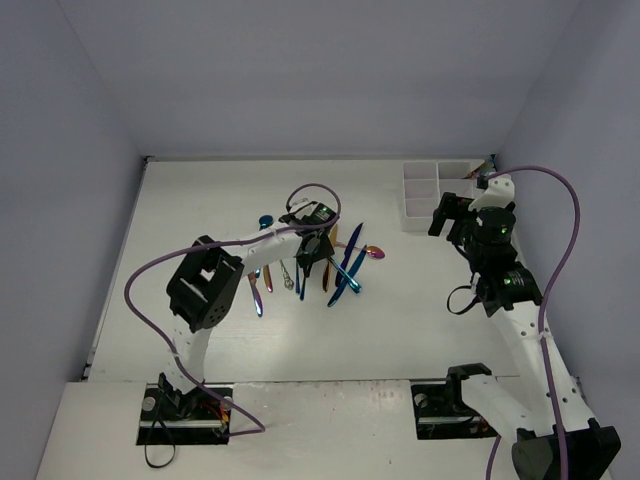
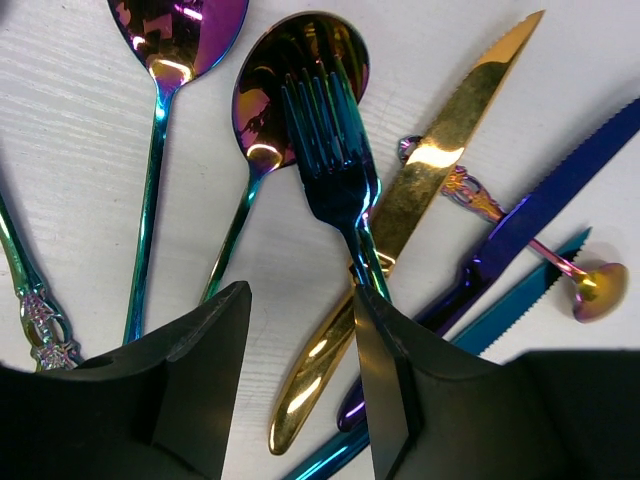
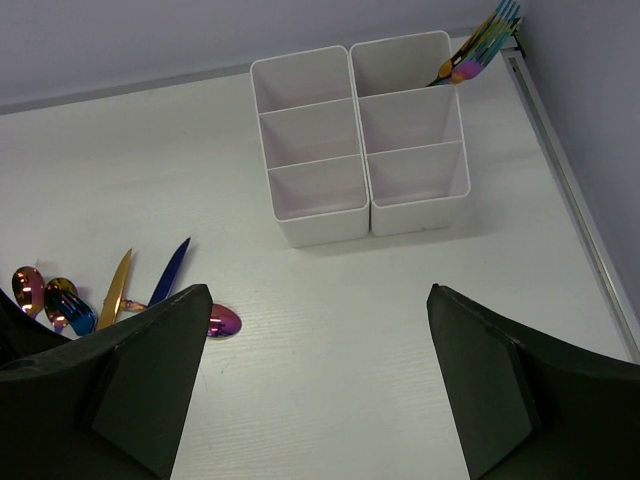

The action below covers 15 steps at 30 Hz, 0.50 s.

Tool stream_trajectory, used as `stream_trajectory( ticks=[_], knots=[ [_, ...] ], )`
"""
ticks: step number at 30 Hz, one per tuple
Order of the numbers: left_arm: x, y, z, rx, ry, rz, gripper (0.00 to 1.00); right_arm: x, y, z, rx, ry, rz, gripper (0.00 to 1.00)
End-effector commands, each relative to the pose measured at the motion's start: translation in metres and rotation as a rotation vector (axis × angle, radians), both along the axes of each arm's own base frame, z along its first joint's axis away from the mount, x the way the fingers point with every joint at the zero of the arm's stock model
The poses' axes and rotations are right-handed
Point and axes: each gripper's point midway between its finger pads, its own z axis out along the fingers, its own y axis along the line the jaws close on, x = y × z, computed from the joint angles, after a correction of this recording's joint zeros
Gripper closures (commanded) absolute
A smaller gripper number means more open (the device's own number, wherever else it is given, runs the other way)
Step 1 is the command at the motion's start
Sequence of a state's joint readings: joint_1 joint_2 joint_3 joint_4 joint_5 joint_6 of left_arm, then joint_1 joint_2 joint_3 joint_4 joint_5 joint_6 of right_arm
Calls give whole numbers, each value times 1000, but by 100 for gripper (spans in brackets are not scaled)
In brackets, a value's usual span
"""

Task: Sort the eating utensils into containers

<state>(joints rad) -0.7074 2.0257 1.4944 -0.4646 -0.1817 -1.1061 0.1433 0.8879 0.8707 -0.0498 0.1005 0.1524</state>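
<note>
The eating utensils (image 1: pixel 345 265) lie in a loose pile at mid-table. My left gripper (image 1: pixel 311 268) hangs low over them, open. In the left wrist view its gripper (image 2: pixel 300 300) straddles the handle of a gold knife (image 2: pixel 420 170) that lies on the table, touching neither finger. A blue-teal fork (image 2: pixel 335 150) rests over a spoon (image 2: pixel 265 100), its handle vanishing behind the right fingertip (image 2: pixel 380 340). The white containers (image 3: pixel 360 215) stand at the back right, several forks (image 3: pixel 475 55) leaning in a far corner cell. My right gripper (image 3: pixel 320 290) is wide open and empty, short of them.
A purple knife (image 2: pixel 540 210), a teal knife (image 2: pixel 510 310) and a small pink spoon (image 2: pixel 598 290) lie right of the gold knife. Another spoon (image 2: pixel 180 30) lies to the left. The back wall (image 3: pixel 590 60) runs close behind the containers (image 1: pixel 430 190).
</note>
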Motion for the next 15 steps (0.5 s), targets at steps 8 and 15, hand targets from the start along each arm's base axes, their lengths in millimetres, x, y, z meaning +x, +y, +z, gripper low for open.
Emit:
stream_trajectory(
  ticks=[8,15],
  knots=[
    [23,-4,36,-51,-100,33,57,3,22,10,-8,-29,100,14],
    [31,-6,25,-39,-93,26,57,2,28,4,-15,-13,127,14]
  ],
)
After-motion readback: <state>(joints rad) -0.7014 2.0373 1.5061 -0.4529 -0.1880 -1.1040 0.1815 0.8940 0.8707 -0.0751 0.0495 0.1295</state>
